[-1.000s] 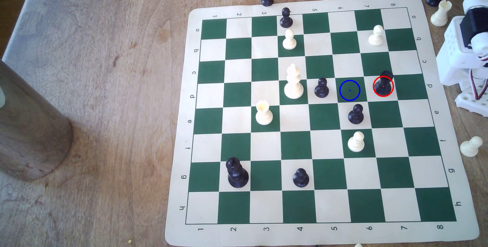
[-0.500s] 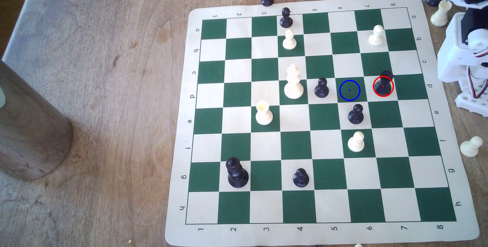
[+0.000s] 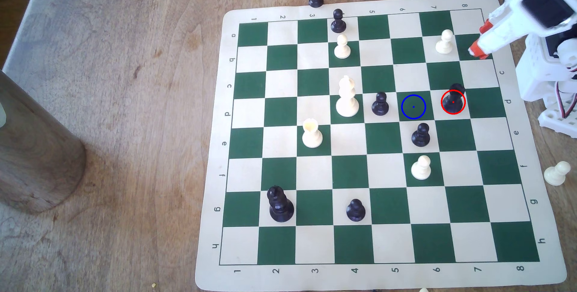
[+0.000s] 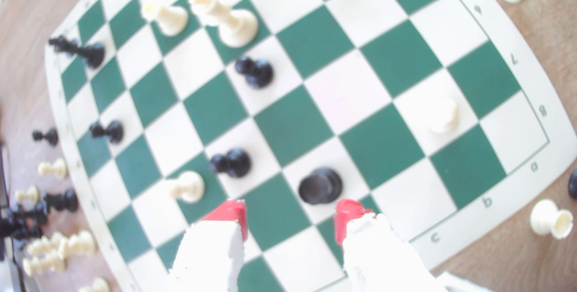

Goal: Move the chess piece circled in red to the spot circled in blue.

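The black rook point(image 3: 454, 100) is seen standing upright on a cream square of the chessboard point(image 3: 368, 279), ringed in red, in the row marked d near the exterior view's right edge. The blue-ringed green square point(image 3: 413, 106) lies just beside it toward the exterior view's left, with nothing standing on it. A black pawn point(image 3: 380, 104) is placed on the next cream square further left, and another black pawn point(image 3: 420, 136) is set on the cream square just below the blue ring in that view.

The gripper point(image 3: 477, 40) is held over the board's upper right corner in the exterior view, well apart from the rook, with its red-tipped white fingers point(image 3: 477, 49) pointed down toward the board. A white pawn point(image 3: 444, 42) stands near the tips, to their left in that view. From the wrist camera the gripper point(image 4: 290, 221) is shown with its two red tips clearly spread, a wide gap of board between them and nothing held (the picture is somewhat blurred). The rook point(image 4: 320, 185) appears there just beyond the tips, closer to one red tip point(image 4: 345, 217) than to the other, untouched.

Spare pieces are scattered on the wooden table point(image 3: 109, 92) around the board.
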